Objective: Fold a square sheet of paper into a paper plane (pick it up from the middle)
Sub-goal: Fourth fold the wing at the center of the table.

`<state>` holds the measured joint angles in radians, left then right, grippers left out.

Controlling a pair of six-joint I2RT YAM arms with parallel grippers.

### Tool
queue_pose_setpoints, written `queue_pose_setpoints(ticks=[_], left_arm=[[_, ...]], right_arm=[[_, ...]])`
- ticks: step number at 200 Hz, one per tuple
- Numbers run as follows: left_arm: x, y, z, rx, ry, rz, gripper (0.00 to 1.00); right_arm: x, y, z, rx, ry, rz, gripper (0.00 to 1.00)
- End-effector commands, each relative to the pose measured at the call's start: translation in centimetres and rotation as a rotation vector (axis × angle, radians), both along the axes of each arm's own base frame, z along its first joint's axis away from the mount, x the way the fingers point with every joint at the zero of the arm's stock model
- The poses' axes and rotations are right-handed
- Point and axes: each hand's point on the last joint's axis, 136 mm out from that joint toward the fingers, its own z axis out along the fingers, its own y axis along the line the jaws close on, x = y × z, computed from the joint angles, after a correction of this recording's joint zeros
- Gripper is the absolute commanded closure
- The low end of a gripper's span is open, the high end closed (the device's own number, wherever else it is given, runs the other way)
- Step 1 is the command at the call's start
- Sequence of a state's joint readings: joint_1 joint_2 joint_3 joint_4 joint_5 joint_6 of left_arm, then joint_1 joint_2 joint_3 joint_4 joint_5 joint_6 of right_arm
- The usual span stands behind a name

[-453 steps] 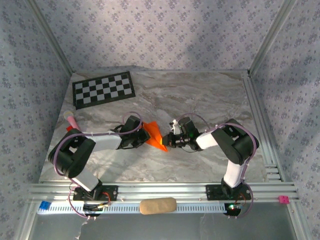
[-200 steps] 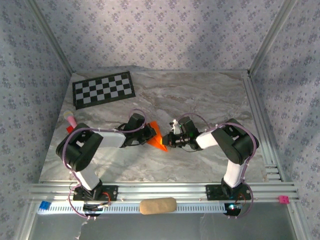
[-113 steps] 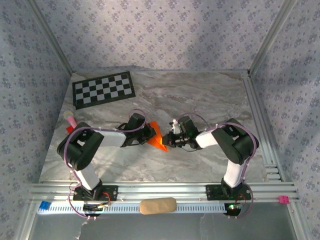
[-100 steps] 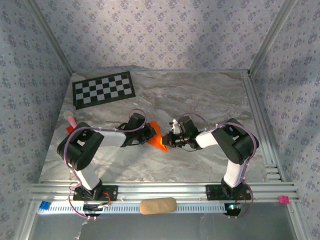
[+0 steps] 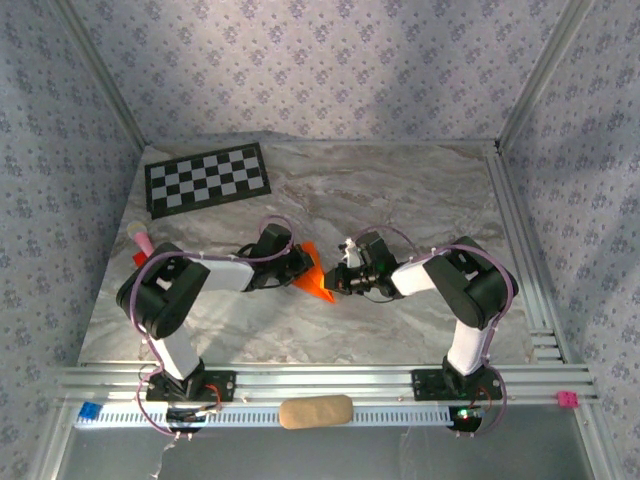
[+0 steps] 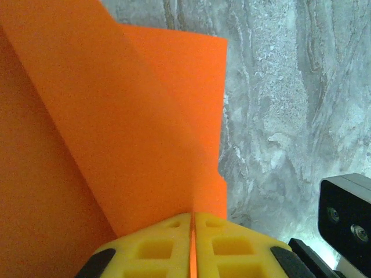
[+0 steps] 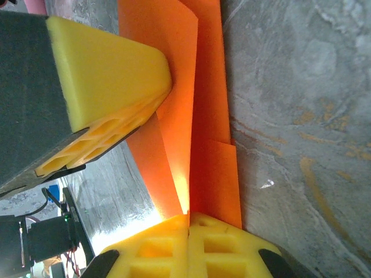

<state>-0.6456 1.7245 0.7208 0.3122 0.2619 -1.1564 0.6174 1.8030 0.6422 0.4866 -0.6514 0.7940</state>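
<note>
Orange paper (image 5: 313, 280) sits pinched between your left end effector (image 6: 192, 219) and right end effector (image 7: 188, 220), likely to sharpen its fold.

Both arms fold low and reach inward, forearms nearly level, wrists facing each other. The left tool (image 5: 297, 268) and the right tool (image 5: 333, 280) sit tip to tip, just apart. Each has its yellow fingers (image 6: 156, 246) pressed together, pinching the square sheet of paper (image 5: 313, 281).
</note>
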Motion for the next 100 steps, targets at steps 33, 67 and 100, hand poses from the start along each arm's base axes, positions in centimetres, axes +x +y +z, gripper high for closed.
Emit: queue_pose_setpoints(ticks=[33,67,100], left_arm=[[0.5,0.1,-0.8,0.02,0.013,0.005,0.88],[0.4,0.2,-1.2,0.032,0.022,0.0,0.88],[0.3,0.3,-1.3,0.037,0.026,-0.003,0.88]], right_arm=[[-0.6,-1.6,-3.1,-0.099,0.086,-0.037,0.99],[-0.6,-1.6,-3.1,-0.101,0.089,-0.037,0.98],[-0.6,-1.7,-3.1,-0.107,0.09,-0.039,0.97]])
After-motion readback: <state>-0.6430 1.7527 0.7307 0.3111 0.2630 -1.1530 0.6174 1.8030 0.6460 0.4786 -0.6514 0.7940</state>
